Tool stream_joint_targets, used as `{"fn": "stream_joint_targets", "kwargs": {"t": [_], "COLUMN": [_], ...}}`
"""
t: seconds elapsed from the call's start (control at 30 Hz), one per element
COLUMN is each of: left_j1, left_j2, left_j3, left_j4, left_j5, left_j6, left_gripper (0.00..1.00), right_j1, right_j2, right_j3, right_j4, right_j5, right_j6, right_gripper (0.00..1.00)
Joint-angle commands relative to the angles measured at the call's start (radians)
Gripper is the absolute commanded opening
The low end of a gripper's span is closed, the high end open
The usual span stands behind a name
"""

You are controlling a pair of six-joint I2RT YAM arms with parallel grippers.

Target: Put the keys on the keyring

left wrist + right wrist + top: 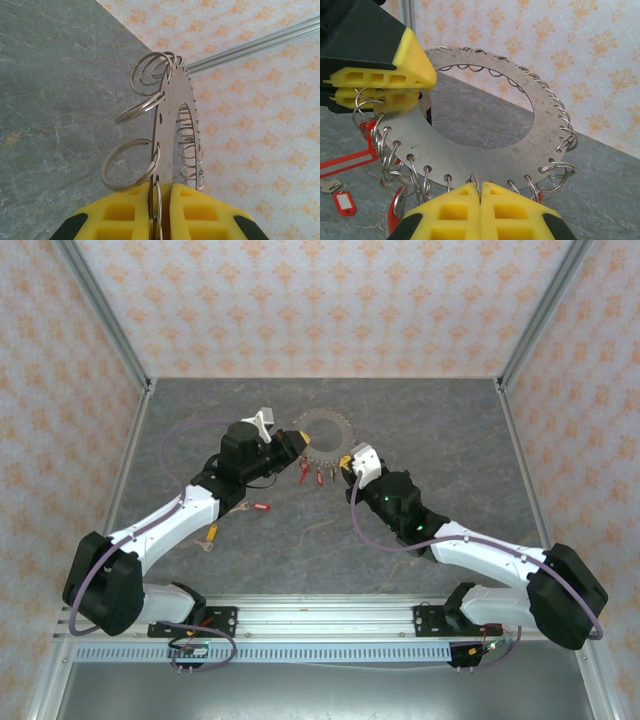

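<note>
The keyring [322, 432], a flat grey toothed ring with many small wire loops along its rim, is held up over the middle of the table between both grippers. My left gripper [296, 440] is opening at its left rim; the left wrist view shows the keyring [165, 130] edge-on, between the yellow pads [125, 210]. My right gripper [341, 463] is shut at the near rim; in the right wrist view the keyring [485, 150] faces me and the right gripper [480, 194] pinches one wire loop. Red keys [318, 476] hang from the lower-left loops [397, 210].
Loose on the grey table: a red-tagged key [260, 507] and a pale key [210, 537] near the left arm. Patterned walls with metal posts [105, 315] enclose the table on three sides.
</note>
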Motion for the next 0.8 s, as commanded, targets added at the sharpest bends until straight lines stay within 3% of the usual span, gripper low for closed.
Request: {"fn": "stream_joint_targets", "kwargs": {"t": [0.0,0.07,0.17,0.53,0.77], "left_j1": [-0.002,-0.002,-0.002,-0.002,-0.005], "left_j2": [0.013,0.015,0.006,-0.024,-0.11], "left_j3": [-0.019,-0.021,-0.023,-0.056,-0.078], "left_j4": [-0.002,-0.01,-0.028,-0.114,-0.146], "left_j5": [0.017,0.016,0.006,-0.041,-0.095], "left_j6": [0.015,0.009,0.012,0.067,0.185], "left_gripper": [0.2,0.33,0.43,0.5,0.54], "right_j1": [-0.018,-0.02,-0.028,-0.077,-0.102], "right_j2": [-0.018,-0.016,-0.018,-0.029,-0.008], "right_j3": [0.017,0.019,0.014,-0.012,0.031], "right_j4": [0.093,0.085,0.06,-0.054,-0.26], "right_j5": [-0.005,-0.018,-0.042,-0.178,-0.384], "right_j6": [0.014,0.012,0.013,0.052,-0.082], "right_gripper": [0.0,0.0,0.0,0.0,0.0]}}
